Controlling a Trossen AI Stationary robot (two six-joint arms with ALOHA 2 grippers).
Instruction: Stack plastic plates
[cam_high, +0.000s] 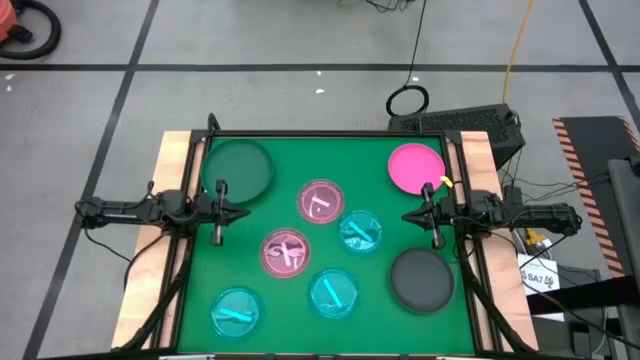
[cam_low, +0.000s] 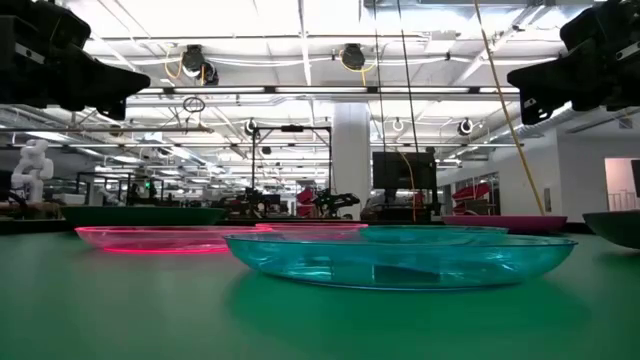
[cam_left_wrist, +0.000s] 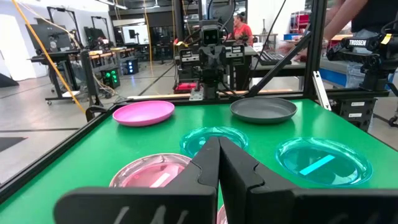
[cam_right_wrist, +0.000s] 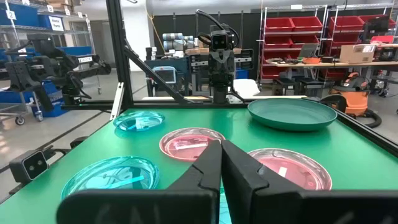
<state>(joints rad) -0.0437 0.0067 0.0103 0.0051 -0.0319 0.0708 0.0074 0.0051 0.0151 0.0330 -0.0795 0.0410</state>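
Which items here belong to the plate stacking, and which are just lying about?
Belonging to the job:
- two dark plates
- magenta plate
- two pink plates
- three cyan plates

Lying about:
- cable loop on the floor
- yellow cable
- keyboard beyond the table

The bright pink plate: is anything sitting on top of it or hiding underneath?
Nothing sits on the magenta plate; its top is bare. It lies on the green table, apart from the other plates. It is opaque, so anything under it is hidden.
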